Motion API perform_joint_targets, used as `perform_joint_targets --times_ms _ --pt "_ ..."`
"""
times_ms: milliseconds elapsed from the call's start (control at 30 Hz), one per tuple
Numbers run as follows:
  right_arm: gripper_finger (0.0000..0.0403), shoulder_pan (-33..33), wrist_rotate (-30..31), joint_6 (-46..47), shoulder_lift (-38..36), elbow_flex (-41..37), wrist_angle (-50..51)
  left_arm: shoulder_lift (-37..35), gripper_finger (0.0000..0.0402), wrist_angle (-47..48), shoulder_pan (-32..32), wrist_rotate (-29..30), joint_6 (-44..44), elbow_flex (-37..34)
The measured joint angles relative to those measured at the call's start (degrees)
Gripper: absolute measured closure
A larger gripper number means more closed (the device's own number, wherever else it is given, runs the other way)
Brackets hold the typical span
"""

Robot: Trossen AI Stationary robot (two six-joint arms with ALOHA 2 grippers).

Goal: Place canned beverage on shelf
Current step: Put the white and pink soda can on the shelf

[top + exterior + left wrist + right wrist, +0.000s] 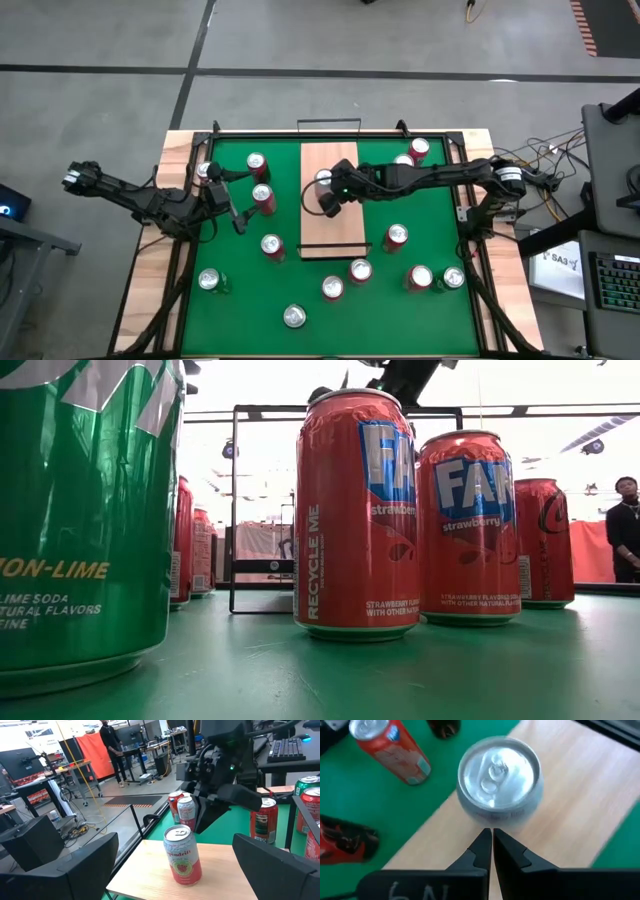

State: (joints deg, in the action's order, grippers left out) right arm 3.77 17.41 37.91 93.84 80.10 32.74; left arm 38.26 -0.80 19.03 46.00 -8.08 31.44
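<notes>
Jaws on your right gripper (492, 845) are pressed together, holding nothing, poised just above the shelf (580, 805) beside a silver-topped can (499, 772) that stands upright on the board near its left long edge; your left gripper (238, 212) has its jaws spread wide and empty, hovering over the green mat (240, 290) left of the shelf, facing that same can (183, 854), which shows a pale body with a red lower half; your right arm's dark wrist hangs close behind the can in the left wrist view. You can see the shelf (330, 225) lying lengthwise down the middle of the mat, with only this one can (323, 179) on it, toward its far end. Around it on the mat stand many other cans, mostly red; the low view shows a green lemon-lime can (85, 510) nearest, then two red strawberry cans (355, 510). Farther off, beyond the table, a person (112, 745) stands in the room.
</notes>
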Motion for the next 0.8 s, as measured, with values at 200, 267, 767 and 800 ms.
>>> perform_joint_targets --times_ms 200,267,767,800 --pt "0.0394 0.52 0.22 -2.28 0.00 -1.10 -4.78 0.00 0.0025 0.02 0.00 0.00 0.01 0.02" --pt "0.0394 0.53 0.25 -2.58 0.00 -1.09 -4.78 0.00 0.0025 0.04 0.00 0.00 0.00 0.02" --pt "0.0394 2.96 -0.82 -3.34 0.09 -1.14 -2.17 0.00 0.0025 0.14 0.00 -0.02 -0.20 0.02" --pt "0.0394 3.11 -0.81 -3.38 0.11 -1.14 -2.19 0.00 0.0025 0.13 0.00 -0.02 -0.20 0.02"
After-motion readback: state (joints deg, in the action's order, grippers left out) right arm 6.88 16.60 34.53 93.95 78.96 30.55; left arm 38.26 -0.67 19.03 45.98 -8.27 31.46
